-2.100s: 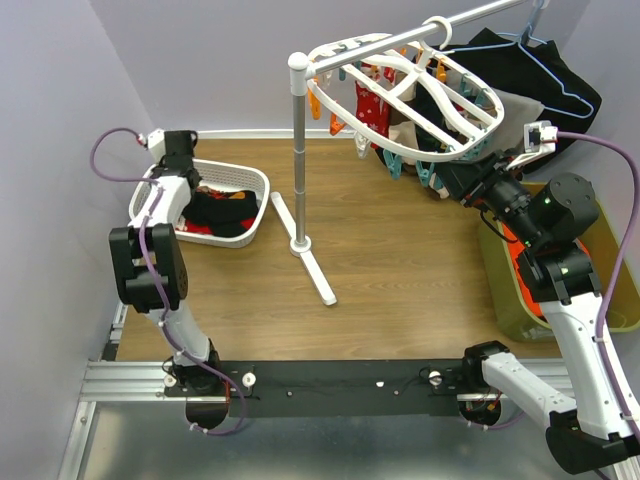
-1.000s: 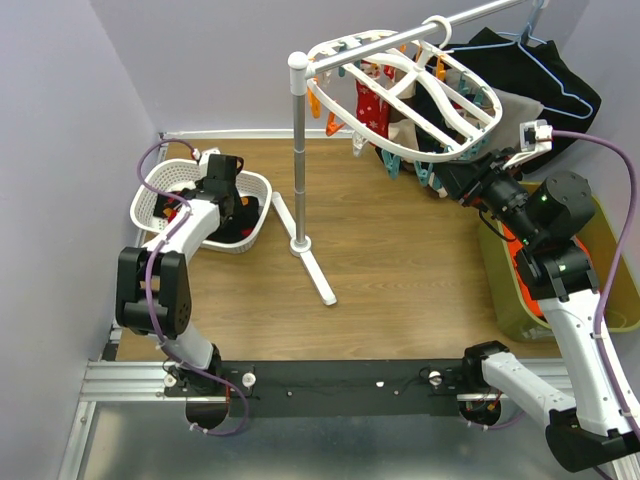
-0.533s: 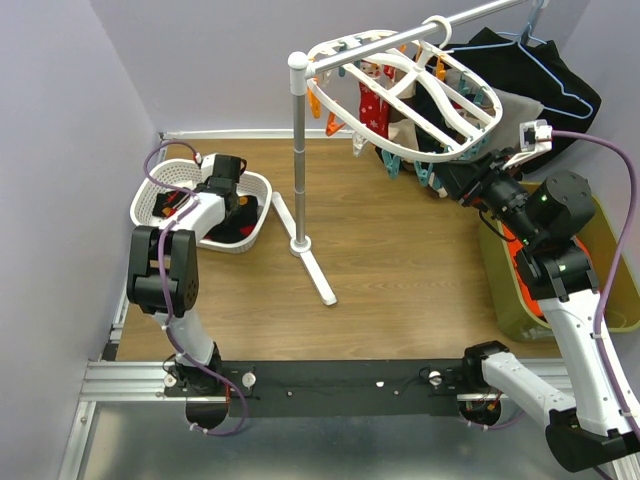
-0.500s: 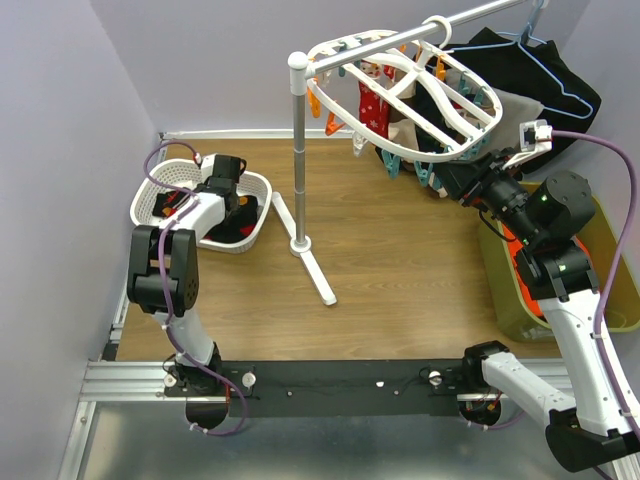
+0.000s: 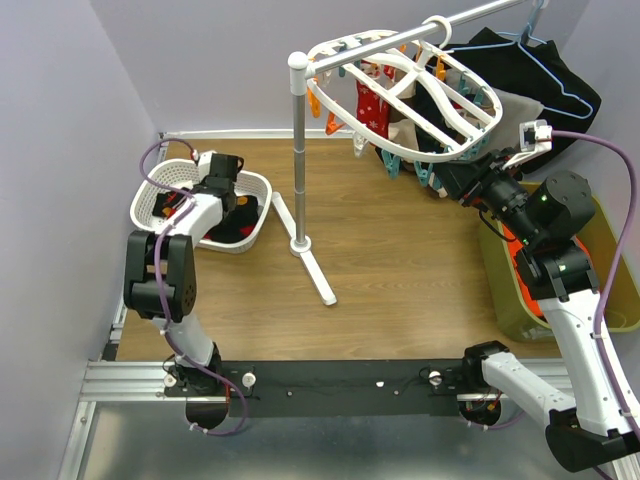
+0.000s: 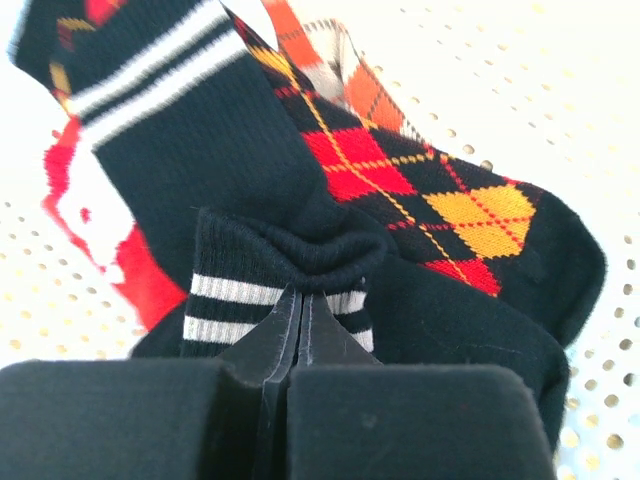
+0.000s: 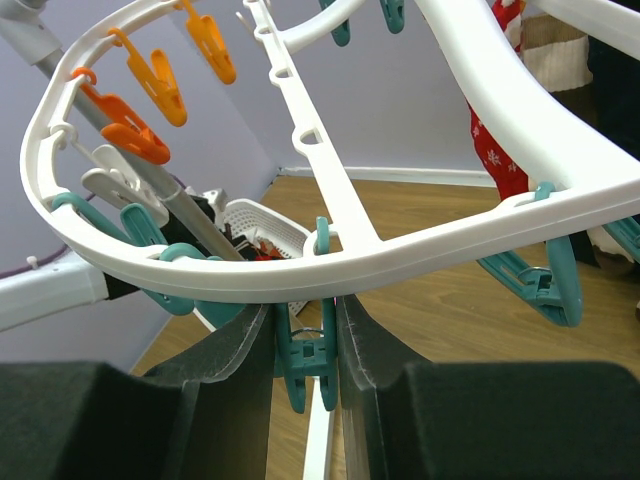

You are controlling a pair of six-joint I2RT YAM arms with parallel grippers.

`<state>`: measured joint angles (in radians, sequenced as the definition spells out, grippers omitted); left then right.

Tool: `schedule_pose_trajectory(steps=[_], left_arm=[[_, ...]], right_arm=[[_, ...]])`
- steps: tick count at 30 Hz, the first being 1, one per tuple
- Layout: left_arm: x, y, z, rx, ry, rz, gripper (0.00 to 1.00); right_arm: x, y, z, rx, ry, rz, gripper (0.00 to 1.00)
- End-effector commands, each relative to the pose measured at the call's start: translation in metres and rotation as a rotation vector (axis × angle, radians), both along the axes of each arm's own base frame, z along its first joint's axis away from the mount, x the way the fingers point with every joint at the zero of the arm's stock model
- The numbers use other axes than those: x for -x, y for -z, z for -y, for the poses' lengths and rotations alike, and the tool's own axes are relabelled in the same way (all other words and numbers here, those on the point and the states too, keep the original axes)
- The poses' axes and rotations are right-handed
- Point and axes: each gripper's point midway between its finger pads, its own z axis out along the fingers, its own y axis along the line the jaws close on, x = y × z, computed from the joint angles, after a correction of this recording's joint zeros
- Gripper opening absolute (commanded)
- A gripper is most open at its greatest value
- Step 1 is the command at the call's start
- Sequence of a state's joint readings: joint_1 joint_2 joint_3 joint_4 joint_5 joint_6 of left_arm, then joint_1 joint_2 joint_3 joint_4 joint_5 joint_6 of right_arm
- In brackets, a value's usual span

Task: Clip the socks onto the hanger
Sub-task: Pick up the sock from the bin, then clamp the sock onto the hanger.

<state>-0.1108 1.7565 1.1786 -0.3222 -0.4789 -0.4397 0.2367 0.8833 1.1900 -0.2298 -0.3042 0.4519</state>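
From the top view, my left arm has come down from above the white basket (image 5: 258, 184) and now folds low over it, elbow bent back toward its base, with the left gripper (image 5: 224, 196) buried among the socks (image 5: 243, 216) that wait there. Its jaws stood apart a second ago and have just clamped together, so I take it the pick is made and the next step is to lift. The right arm has not moved. It stretches up and across, and the right gripper (image 5: 452, 181) sits under the near edge of the hanger (image 5: 420, 95), which hangs tilted from the rail with a few socks already clipped on. In the left wrist view, the left gripper (image 6: 303, 300) is clenched on a bunched fold of the black striped sock (image 6: 270, 255), at its white-banded cuff. An argyle sock (image 6: 440, 200) lies just beside and partly beneath it, so I judge it could drag along when I lift. In the right wrist view, the right gripper (image 7: 305, 345) straddles one teal clip (image 7: 305, 360) dangling from the hanger's white rim (image 7: 350, 265). Both pads (image 7: 245, 350) press flush against it, seemingly squeezing it ready to take the sock.
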Motion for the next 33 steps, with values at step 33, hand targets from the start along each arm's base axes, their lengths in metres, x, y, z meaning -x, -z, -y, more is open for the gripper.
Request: schedule_pose_trajectory(steps=[33], left_arm=[[0.165,-0.373,0.175,0.168,1.161,1.077,0.0]], right_arm=[[-0.002,0.005,-0.002,0.021,-0.011,-0.046,0.01]])
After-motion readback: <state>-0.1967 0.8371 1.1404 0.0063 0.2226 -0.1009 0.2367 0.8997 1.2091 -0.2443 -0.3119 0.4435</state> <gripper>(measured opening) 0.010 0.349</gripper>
